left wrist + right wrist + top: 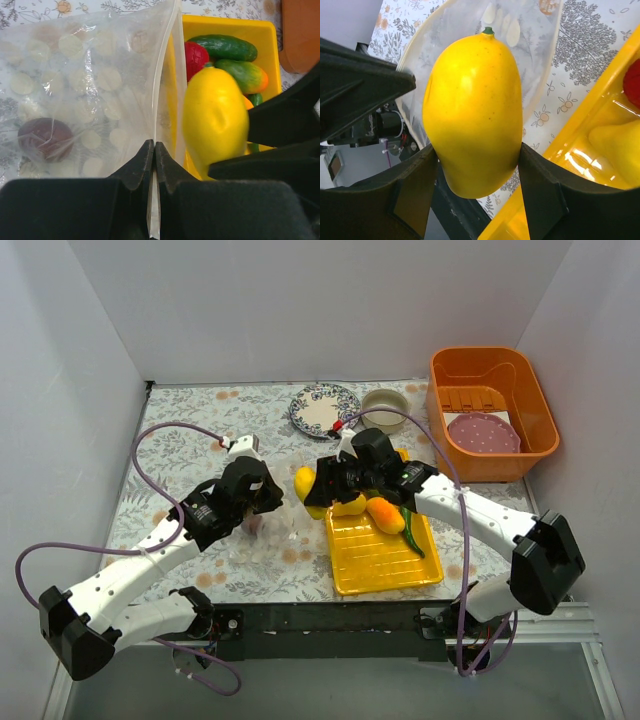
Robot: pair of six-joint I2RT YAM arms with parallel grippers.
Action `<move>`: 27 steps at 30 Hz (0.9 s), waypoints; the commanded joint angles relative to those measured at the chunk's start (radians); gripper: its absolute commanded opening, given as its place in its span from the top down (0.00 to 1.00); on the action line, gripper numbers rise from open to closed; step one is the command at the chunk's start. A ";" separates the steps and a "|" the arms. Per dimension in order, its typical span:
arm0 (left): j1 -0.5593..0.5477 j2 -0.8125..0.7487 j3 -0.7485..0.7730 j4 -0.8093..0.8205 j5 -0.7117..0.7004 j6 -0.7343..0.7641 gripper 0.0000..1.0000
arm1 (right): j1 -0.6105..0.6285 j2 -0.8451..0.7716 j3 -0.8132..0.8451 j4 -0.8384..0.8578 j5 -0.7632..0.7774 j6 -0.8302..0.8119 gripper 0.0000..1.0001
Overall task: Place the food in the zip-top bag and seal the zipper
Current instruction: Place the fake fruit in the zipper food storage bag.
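Note:
My left gripper (268,495) is shut on the pale zipper (161,100) at the mouth edge of the clear zip-top bag (85,85), which it holds up by that edge above the table (262,535). A dark purple piece (45,138) is inside the bag. My right gripper (318,485) is shut on a yellow mango (472,105) and holds it right at the open bag mouth (520,30); the mango also shows in the left wrist view (215,117). The yellow tray (385,560) holds more food: a red piece (196,57), a cucumber (225,46), an orange piece (385,515) and a green chili (415,537).
An orange basket (535,405) with a pink plate (483,432) stands at the back right. A patterned plate (323,408) and a small bowl (385,408) sit at the back middle. White walls close in on three sides.

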 commanded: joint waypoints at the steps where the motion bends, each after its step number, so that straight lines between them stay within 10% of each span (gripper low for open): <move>1: 0.001 -0.003 -0.013 0.052 0.071 0.033 1.00 | 0.006 0.045 0.008 0.121 -0.076 0.054 0.93; 13: 0.001 0.006 -0.013 0.081 0.119 0.049 1.00 | 0.009 0.127 0.033 0.120 -0.075 0.052 0.82; 18: 0.001 0.005 -0.014 0.081 0.113 0.053 1.00 | 0.009 0.091 0.008 0.127 -0.050 0.042 0.41; 27: 0.001 -0.001 -0.016 0.089 0.102 0.048 1.00 | 0.009 0.041 -0.007 0.067 -0.010 0.006 0.20</move>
